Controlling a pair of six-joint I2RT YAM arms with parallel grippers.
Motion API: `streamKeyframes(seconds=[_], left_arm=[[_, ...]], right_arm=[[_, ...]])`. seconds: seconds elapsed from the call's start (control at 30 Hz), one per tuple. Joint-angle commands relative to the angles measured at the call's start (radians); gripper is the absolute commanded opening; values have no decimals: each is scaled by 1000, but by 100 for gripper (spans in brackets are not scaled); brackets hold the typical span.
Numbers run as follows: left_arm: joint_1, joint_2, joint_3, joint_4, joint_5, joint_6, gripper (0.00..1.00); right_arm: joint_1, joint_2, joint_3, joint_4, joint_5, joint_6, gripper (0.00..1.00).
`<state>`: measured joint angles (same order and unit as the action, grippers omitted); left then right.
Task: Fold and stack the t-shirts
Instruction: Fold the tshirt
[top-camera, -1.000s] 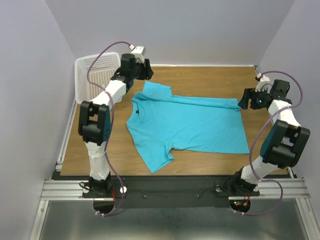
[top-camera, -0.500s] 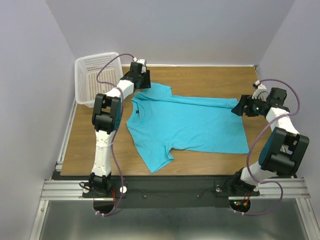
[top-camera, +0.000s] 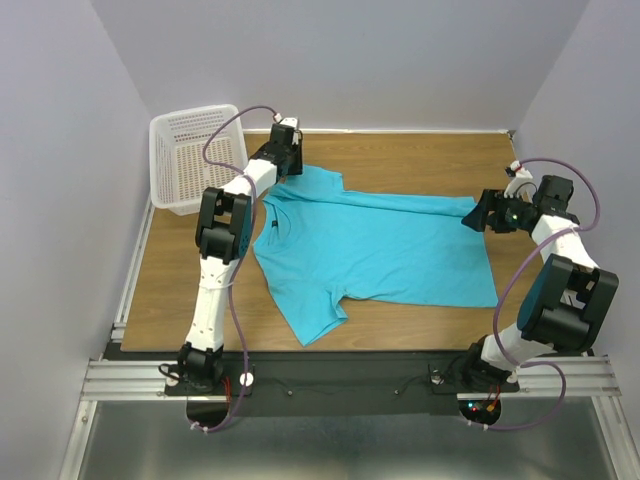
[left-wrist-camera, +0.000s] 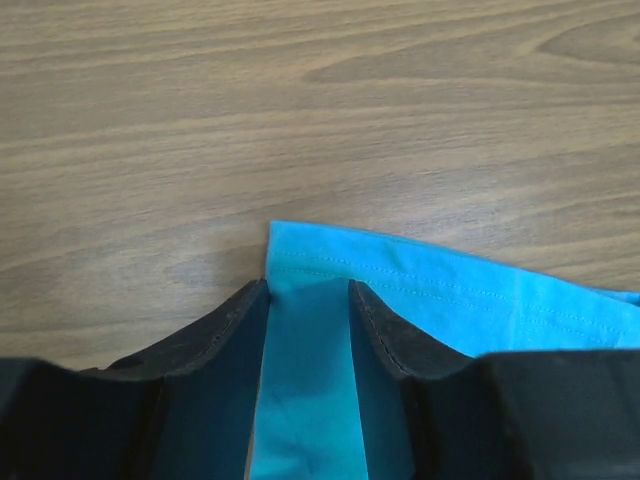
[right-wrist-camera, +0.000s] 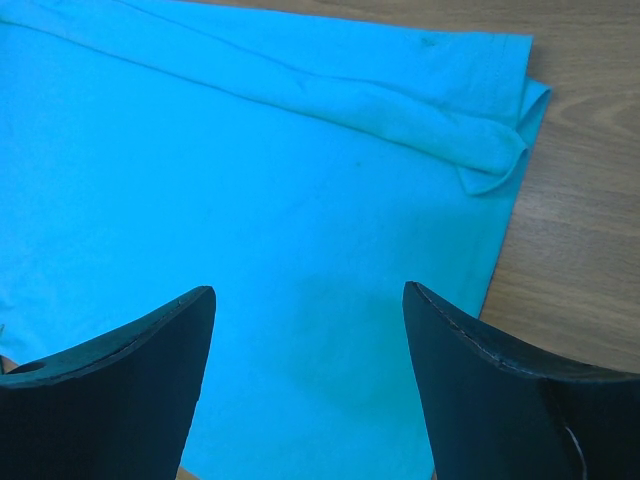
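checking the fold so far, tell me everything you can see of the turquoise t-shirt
The t-shirt is plain turquoise cloth, crew neck with a dark label, lying flat on the wooden table, neck to the left, hem to the right. Its far edge is folded over in a ridge; the near sleeve sticks out. The left gripper straddles the far sleeve's hem; the open right gripper is over the far hem corner.

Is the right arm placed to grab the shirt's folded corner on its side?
Probably yes: the right gripper hangs open over the t-shirt, and its folded corner lies bare just ahead, nothing between.
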<state>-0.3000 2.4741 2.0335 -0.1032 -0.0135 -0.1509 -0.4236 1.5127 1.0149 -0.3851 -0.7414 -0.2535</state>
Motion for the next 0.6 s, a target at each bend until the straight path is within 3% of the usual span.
streamKeyframes(seconds=[0.0,0.23,0.4,0.57], left_arm=[[-2,5,19,-35,-9,37,36],[-5,-95,-73,42,70,85,1],[-2,-253,-145,192,171,140,0],[12,-408,-323,328,276,208,0]], right_arm=[[3,-25,-9,31,-15,11,81],[2,-23,-9,29,-13,13,81],[2,-23,-12,29,-13,13,81],[-1,-26,-15,29,-6,5,81]])
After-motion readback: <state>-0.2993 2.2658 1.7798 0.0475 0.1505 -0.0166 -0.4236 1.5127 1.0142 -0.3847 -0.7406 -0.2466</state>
